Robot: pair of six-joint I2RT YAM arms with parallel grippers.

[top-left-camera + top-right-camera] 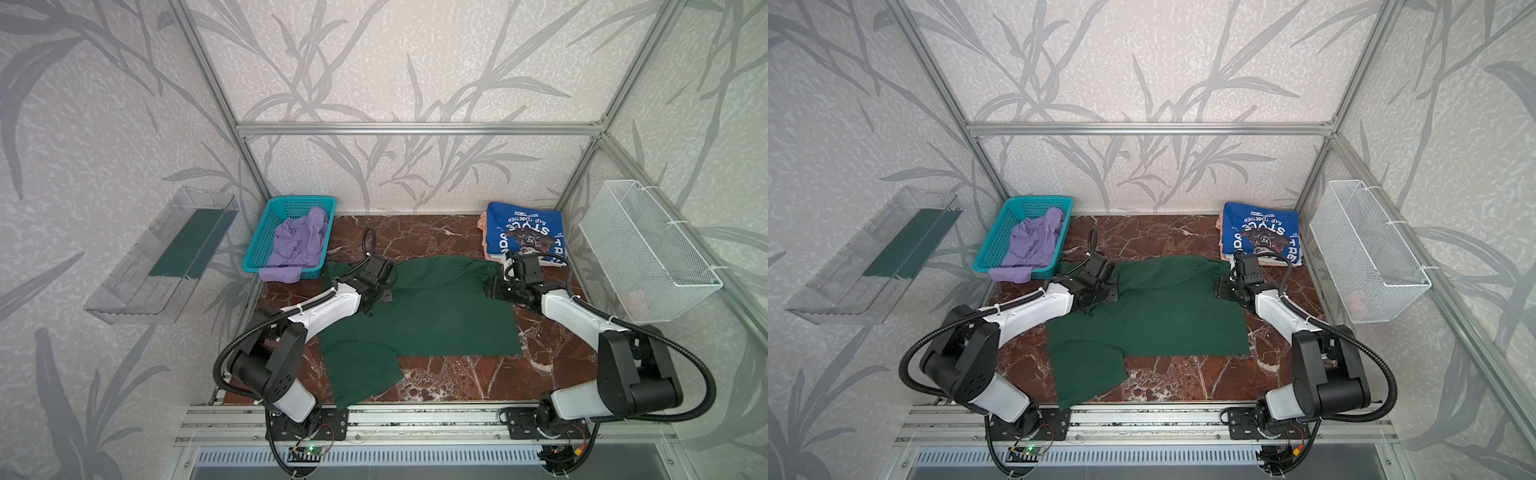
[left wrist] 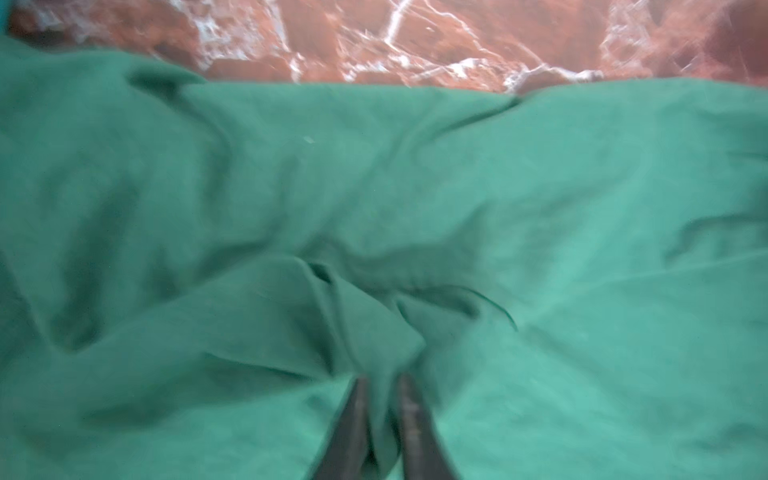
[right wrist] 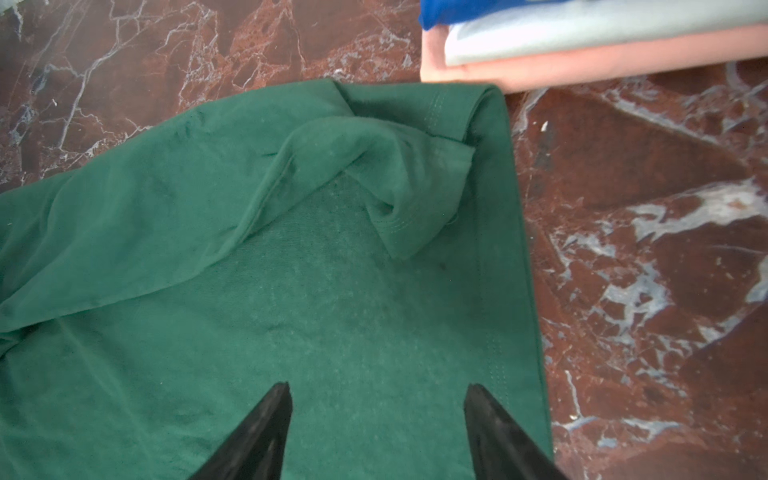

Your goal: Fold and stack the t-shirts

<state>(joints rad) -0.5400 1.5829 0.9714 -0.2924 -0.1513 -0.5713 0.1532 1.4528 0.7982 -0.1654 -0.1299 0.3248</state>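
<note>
Two hands at the dark green t-shirt, spread across the middle of the desk.
Left hand shows fingers narrowly apart with a cloth ridge between; through the blur I cannot tell whether it grips. Right hand stands apart and empty over the far-right corner. Best to flatten the bunched sleeve there first, then pinch both far corners evenly before folding.

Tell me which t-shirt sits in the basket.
The lavender purple t-shirt, crumpled in the basket; the green t-shirt lies spread on the table, the blue t-shirt and peach t-shirt are stacked folded.
</note>
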